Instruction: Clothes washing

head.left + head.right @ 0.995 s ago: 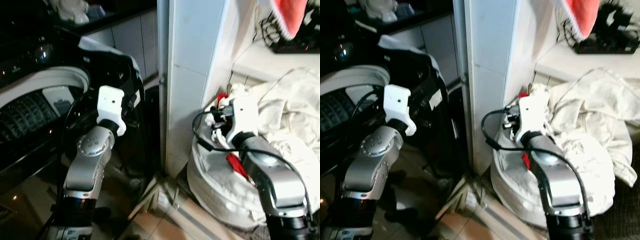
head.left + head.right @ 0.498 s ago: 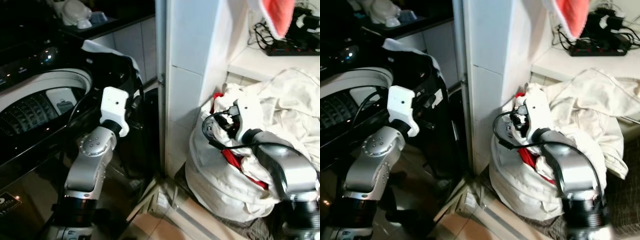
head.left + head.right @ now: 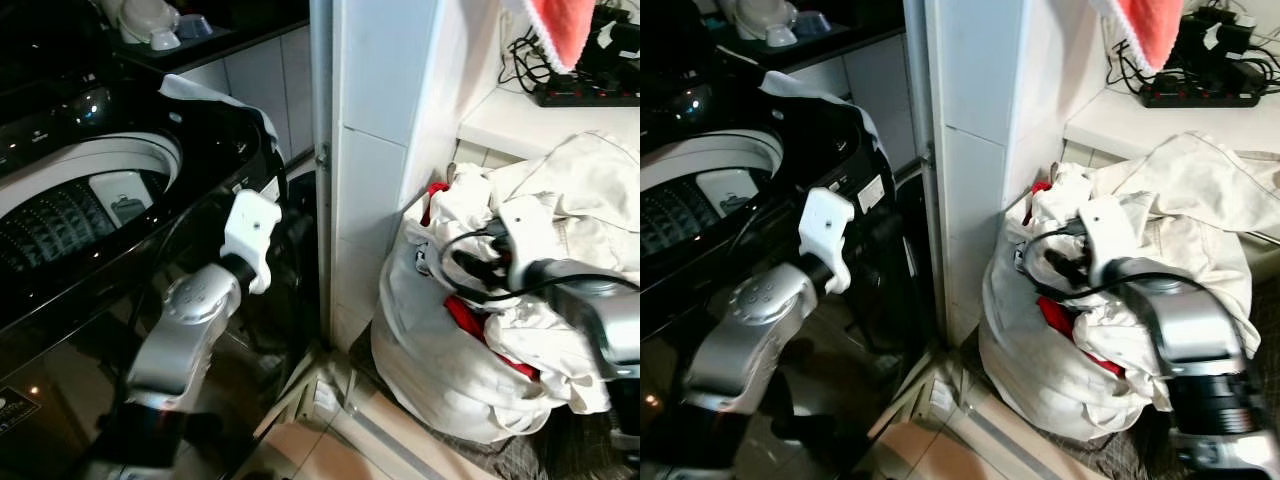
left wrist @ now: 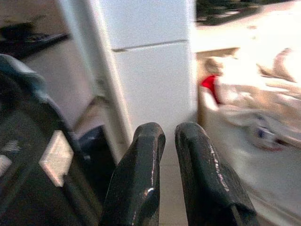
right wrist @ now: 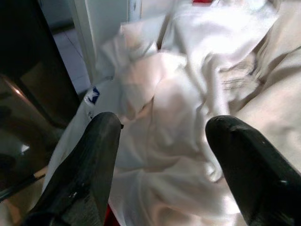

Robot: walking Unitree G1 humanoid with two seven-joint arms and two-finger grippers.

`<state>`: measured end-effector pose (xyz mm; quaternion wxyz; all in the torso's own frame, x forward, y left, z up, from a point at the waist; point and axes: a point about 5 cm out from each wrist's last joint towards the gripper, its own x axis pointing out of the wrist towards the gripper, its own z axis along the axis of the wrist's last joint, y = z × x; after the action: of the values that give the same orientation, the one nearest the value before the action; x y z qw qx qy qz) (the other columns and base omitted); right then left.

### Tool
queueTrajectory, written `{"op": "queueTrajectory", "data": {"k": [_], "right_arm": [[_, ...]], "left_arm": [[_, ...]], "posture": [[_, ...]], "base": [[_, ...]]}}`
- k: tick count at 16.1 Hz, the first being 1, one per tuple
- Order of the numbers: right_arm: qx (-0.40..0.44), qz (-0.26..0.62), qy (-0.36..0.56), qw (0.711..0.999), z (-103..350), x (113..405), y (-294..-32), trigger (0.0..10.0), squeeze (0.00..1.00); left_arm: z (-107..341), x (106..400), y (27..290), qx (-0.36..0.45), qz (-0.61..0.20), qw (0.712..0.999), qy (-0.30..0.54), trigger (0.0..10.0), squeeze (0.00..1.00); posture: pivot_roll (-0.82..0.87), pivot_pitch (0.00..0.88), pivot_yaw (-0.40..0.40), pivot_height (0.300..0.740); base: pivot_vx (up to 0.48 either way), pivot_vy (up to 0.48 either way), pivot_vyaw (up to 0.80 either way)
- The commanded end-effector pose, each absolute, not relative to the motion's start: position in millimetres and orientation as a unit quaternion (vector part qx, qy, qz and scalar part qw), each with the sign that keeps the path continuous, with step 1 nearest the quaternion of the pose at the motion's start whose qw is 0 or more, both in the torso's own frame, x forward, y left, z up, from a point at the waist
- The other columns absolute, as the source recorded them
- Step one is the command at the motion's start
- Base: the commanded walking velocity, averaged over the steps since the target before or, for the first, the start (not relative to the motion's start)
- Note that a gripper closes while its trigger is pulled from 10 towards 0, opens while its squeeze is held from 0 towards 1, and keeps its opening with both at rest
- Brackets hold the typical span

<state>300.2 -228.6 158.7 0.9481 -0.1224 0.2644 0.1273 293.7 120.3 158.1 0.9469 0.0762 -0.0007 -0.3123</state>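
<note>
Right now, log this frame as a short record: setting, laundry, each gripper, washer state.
setting: tiled pillar between a top-load washing machine on the robot's left and a laundry bag on its right
laundry: white clothes heaped in and over the bag, red garment showing among them
right gripper: fingers spread wide, poised over the white clothes, holding nothing
left gripper: fingers close together, empty, raised beside the washer's front, pointing toward the pillar
washer state: lid up, drum visible
</note>
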Motion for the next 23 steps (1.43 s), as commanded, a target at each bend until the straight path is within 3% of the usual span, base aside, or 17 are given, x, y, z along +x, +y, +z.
{"op": "queueTrajectory", "data": {"k": [1, 9, 10, 11, 14, 19, 20, 21, 22, 23], "right_arm": [[-0.126, 0.127, 0.242, 0.953, 177.6, 299.0, -228.3, 10.0, 1.0], [-0.118, 0.062, 0.262, 0.956, 184.2, 269.1, -239.9, 10.0, 1.0], [-0.124, 0.051, 0.275, 0.952, 182.9, 268.2, -242.1, 10.0, 0.75], [-0.116, 0.044, 0.288, 0.95, 180.4, 267.8, -243.5, 10.0, 0.0], [-0.092, 0.048, 0.297, 0.949, 172.7, 270.6, -240.1, 10.0, 0.0], [-0.125, 0.027, 0.339, 0.932, 146.0, 269.2, -242.3, 10.0, 0.0], [-0.117, 0.024, 0.341, 0.933, 143.7, 269.7, -242.7, 6.6, 0.0], [-0.113, 0.022, 0.342, 0.932, 141.9, 269.9, -243.3, 1.5, 0.0], [-0.112, 0.021, 0.343, 0.932, 141.2, 269.9, -243.6, 0.0, 0.0], [-0.112, 0.019, 0.345, 0.932, 139.0, 269.9, -244.7, 0.0, 0.0]], "left_arm": [[165.1, 290.7, 119.0, 0.078, -0.337, 0.938, -0.013, 10.0, 0.0], [166.3, 270.0, 107.7, 0.043, -0.456, 0.889, -0.014, 10.0, 0.0], [165.8, 268.0, 106.5, 0.039, -0.465, 0.884, -0.011, 10.0, 0.0], [164.4, 265.7, 105.1, 0.037, -0.477, 0.878, -0.006, 10.0, 0.0], [163.3, 266.3, 105.0, 0.037, -0.477, 0.878, -0.004, 10.0, 0.0], [159.3, 255.7, 100.0, 0.024, -0.534, 0.844, 0.028, 10.0, 0.0], [158.5, 254.3, 99.4, 0.029, -0.539, 0.841, 0.03, 10.0, 0.0], [158.4, 254.4, 99.3, 0.032, -0.541, 0.84, 0.031, 10.0, 0.0], [158.4, 254.7, 99.5, 0.033, -0.54, 0.84, 0.031, 10.0, 0.0], [158.8, 255.2, 99.7, 0.034, -0.541, 0.84, 0.033, 10.0, 0.0]], "posture": [[0.04, 0.0, 0.034, 0.74], [0.0, 0.0, 0.048, 0.74], [0.0, 0.0, 0.048, 0.74], [0.0, 0.0, 0.044, 0.74], [0.0, 0.0, 0.041, 0.74], [0.0, 0.0, 0.047, 0.74], [0.0, 0.0, 0.05, 0.74], [0.0, 0.0, 0.053, 0.74], [0.0, 0.0, 0.053, 0.74], [0.0, 0.0, 0.054, 0.74]], "base": [[0.0, 0.0, 0.0], [0.0, 0.0, 0.0], [0.0, 0.0, 0.0], [0.0, 0.0, 0.0], [0.0, 0.0, 0.0], [0.0, 0.0, 0.0], [0.0, 0.0, 0.0], [0.0, 0.0, 0.0], [0.0, 0.0, 0.0], [0.0, 0.0, 0.0]]}}
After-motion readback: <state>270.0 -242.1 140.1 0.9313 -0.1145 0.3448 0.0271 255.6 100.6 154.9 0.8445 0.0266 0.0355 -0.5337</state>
